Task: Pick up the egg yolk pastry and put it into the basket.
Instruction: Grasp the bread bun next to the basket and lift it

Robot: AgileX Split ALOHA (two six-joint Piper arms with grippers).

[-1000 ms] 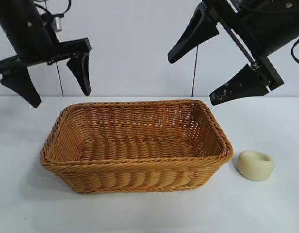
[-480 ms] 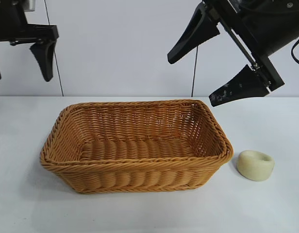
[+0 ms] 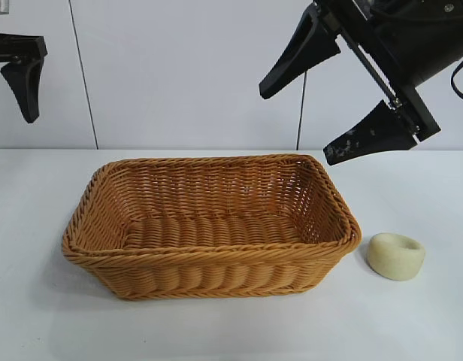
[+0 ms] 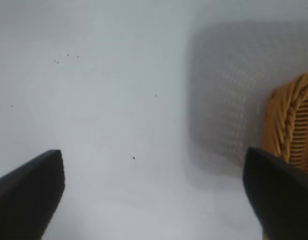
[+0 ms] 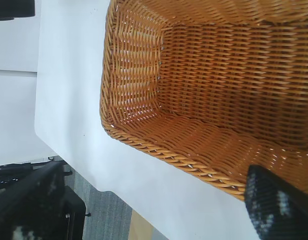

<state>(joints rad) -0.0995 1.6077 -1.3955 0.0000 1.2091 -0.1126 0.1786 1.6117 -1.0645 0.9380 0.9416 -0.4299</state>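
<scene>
The egg yolk pastry [image 3: 396, 256], a pale cream round puck with a dimpled top, lies on the white table just right of the basket [image 3: 209, 259]. The orange-tan wicker basket stands mid-table and holds nothing; its rim shows in the left wrist view [image 4: 289, 120] and its inside in the right wrist view [image 5: 229, 75]. My right gripper [image 3: 314, 113] hangs open and empty high above the basket's right end. My left gripper is at the far upper left, with one finger [image 3: 22, 83] showing; in the left wrist view [image 4: 154, 185] it is open over bare table.
The white table [image 3: 231, 331] surrounds the basket. In the right wrist view the table's edge [image 5: 94, 175] and the floor beyond it show. A white wall stands behind.
My left gripper has risen and moved left, away from the basket, until it is mostly out of the exterior view. The right arm, basket and pastry have not moved.
</scene>
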